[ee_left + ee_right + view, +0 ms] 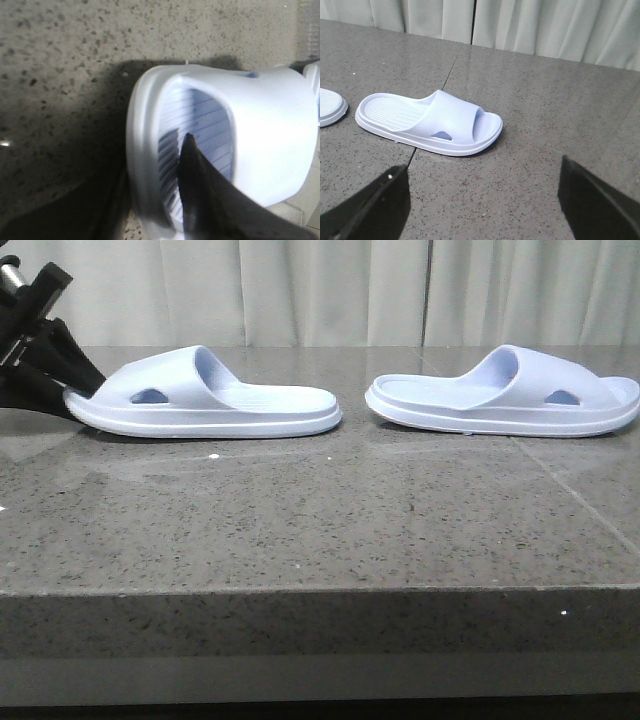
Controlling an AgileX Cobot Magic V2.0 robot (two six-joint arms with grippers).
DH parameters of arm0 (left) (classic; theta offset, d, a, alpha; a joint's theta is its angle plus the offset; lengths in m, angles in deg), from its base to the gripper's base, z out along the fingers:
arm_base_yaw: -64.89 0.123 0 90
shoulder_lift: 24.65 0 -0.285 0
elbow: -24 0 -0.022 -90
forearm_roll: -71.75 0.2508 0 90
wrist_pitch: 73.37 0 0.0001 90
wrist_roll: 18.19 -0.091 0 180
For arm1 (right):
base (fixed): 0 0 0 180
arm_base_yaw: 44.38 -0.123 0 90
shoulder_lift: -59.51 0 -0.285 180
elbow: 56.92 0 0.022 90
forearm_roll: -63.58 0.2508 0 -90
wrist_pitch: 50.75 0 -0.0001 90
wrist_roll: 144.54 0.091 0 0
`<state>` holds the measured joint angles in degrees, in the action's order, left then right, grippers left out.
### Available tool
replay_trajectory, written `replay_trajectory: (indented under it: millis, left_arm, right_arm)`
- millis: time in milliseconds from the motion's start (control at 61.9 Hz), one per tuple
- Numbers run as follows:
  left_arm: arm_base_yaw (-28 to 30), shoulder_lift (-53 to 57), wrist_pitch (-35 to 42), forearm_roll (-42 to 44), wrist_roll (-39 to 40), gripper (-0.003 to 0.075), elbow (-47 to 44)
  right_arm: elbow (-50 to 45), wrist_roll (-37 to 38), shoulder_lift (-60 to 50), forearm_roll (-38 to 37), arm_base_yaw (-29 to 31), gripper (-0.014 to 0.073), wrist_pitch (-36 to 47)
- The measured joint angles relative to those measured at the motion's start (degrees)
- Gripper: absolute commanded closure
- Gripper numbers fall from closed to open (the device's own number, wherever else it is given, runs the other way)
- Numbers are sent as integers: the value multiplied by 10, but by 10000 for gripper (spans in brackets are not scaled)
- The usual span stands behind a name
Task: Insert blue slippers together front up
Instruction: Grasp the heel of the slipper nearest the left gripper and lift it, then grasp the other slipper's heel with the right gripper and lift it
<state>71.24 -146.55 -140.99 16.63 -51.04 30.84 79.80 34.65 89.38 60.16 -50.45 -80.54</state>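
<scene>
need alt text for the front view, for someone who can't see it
Two pale blue slippers lie sole-down, heel to heel with a gap between them, on a dark speckled stone table: the left slipper and the right slipper. The black left gripper meets the left slipper's toe end; pale curtains hang behind.

The left end effector (60, 390) is matte black, built of angular, wedge-shaped plastic pieces, with a short silvery metal cylinder showing at its upper rear in the front view. Seen from its own wrist camera, one finger (205, 195) is a dark, smooth blade tapering to a narrow tip. The right end effector (482, 200) has two black fingers, broad and flat-faced, with bevelled edges and slightly glossy surfaces.
</scene>
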Motion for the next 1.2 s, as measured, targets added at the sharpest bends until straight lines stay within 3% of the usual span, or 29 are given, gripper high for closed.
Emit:
replay_trajectory:
  millis: [113,468,824,1066,1195]
  left_arm:
    - [0,-3,-7,-14,-17,739,-1]
    - [11,0,-14,-75,-33,739,-3]
    - [17,44,-14,-78,1,739,36]
    - [17,63,-14,-73,6,739,43]
    - [17,63,-14,-69,6,739,43]
  right_arm:
    - [0,0,0,0,0,-30,0]
    - [29,0,35,1,0,4,-26]
    - [228,71,296,2,4,16,-117]
    - [334,81,468,27,85,16,-153]
    - [382,27,554,93,146,16,-172]
